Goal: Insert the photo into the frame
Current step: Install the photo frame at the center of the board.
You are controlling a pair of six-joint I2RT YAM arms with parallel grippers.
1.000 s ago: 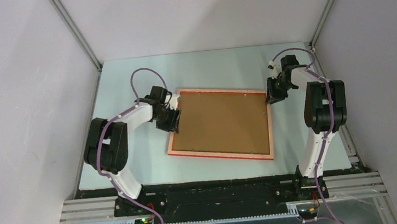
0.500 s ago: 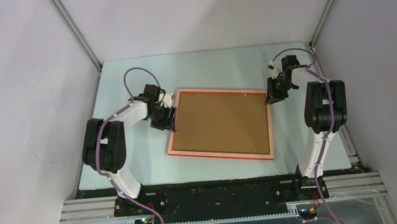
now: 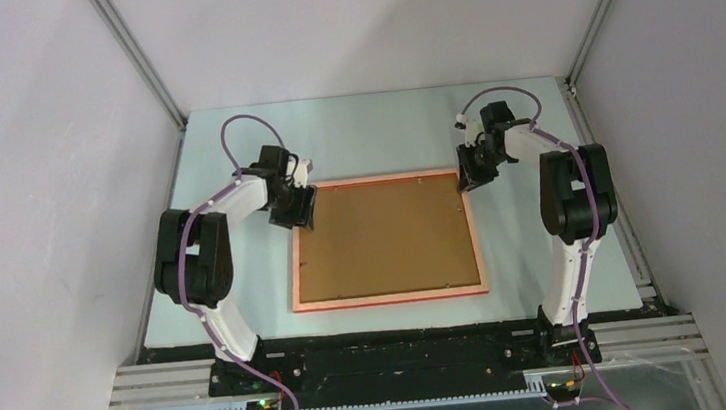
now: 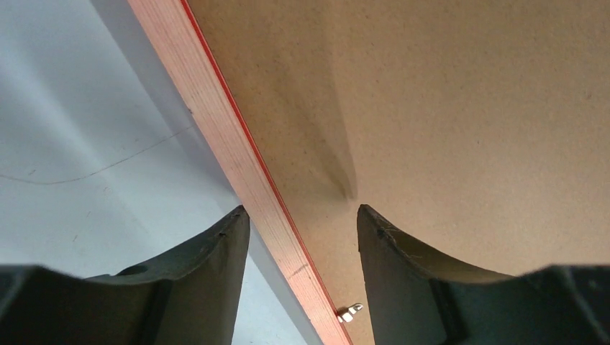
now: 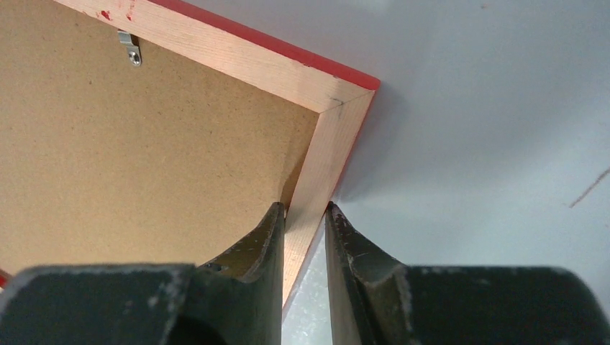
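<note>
pale blue-green table (image 3: 373, 139), boxed by white walls (image 3: 37, 196) at 9, 12 and 3 o'clock, with the arm bases at 6. the frame (image 3: 388, 296) lies flat at the centre of the table, back side up, square to the table edges. the brown backing board (image 3: 382, 238) fills its opening.

1. left gripper (image 3: 301, 211): at the frame's 10 o'clock corner. its wrist view shows the jaws open, straddling the left rail. there is a clear gap only on the board side and nothing is gripped.
2. right gripper (image 3: 464, 177): at the 1 o'clock corner. its wrist view shows the jaws pinched on the right rail just below the mitred corner, one finger on the board side and one outside.

from overhead i cannot judge either grip; the wrist views settle it. they also show a metal tab (image 4: 348, 313) and a clip (image 5: 130, 49) on the board's edge, and the red front face as a thin line under the pale wood.

room: a wide bare band at 12 o'clock, wider strips at 9 and 3 partly taken by the arms' elbows, and a thin margin at 6.
</note>
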